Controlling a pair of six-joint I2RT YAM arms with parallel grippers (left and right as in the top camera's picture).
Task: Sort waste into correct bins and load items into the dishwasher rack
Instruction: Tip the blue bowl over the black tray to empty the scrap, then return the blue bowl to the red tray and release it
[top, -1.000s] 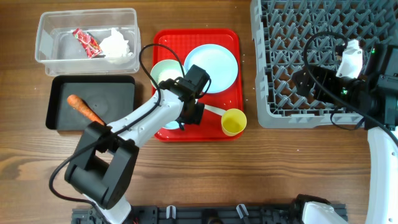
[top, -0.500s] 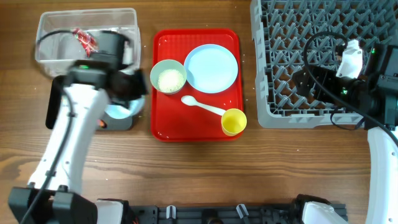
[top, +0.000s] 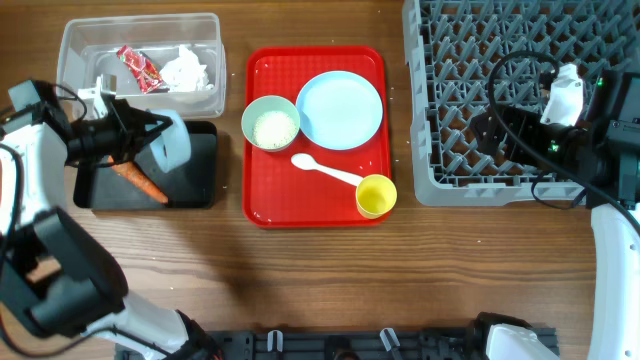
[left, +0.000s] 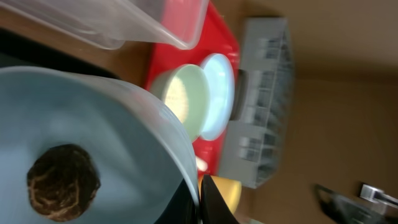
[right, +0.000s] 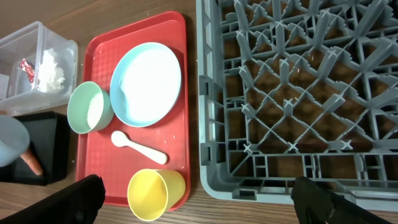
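My left gripper (top: 150, 132) is shut on the rim of the light-blue bowl (top: 172, 142), which hangs tilted over the black tray (top: 200, 180). In the left wrist view a brown food morsel (left: 62, 180) lies inside the bowl (left: 112, 130). An orange carrot (top: 137, 178) rests on the black tray. The clear tub (top: 70, 60) holds a red wrapper (top: 138, 68) and a white tissue (top: 185, 70). My right gripper (top: 492, 130) stands open over the grey dishwasher rack (top: 470, 60), with nothing between its fingers.
The red tray (top: 270, 200) carries a pale-green bowl with rice (top: 271, 124), a light-blue plate (top: 340, 108), a white spoon (top: 328, 172) and a yellow cup (top: 375, 195). The rack fills the right side of the table.
My left arm swung from the red tray to the left, carrying the light-blue bowl over the black tray and tipping it. The right arm stayed still.
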